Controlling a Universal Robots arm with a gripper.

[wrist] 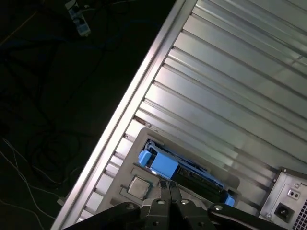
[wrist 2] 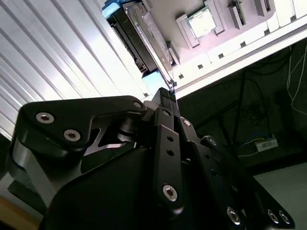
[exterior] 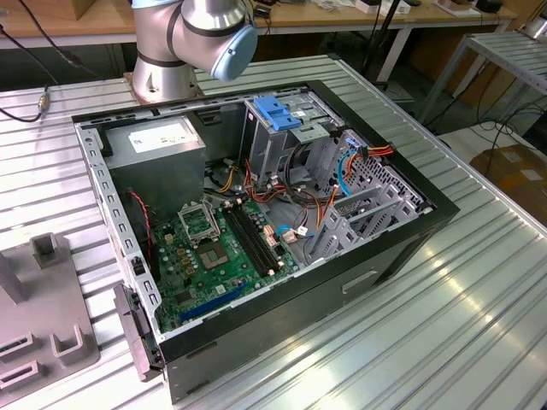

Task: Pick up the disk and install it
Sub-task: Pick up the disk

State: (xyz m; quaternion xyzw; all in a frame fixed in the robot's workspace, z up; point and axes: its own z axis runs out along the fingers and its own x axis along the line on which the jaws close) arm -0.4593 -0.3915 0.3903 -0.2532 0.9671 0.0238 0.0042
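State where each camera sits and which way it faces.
Exterior view: off the arm, above the ribbed table, looking down into the open computer case; the arm's joint shows beyond it.
First wrist view: on the arm, looking down past the gripper at the disk.
Second wrist view: on the arm, looking along the gripper at the disk.
Shared: both wrist views show the disk, the shut gripper's tips and the ribbed table.

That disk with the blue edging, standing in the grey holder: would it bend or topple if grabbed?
Probably stiff: the disk looks like a solid flat slab with a blue frame. Its shiny faces might be slippery. It stands on edge in the grey holder, so a sideways shove could tip it.
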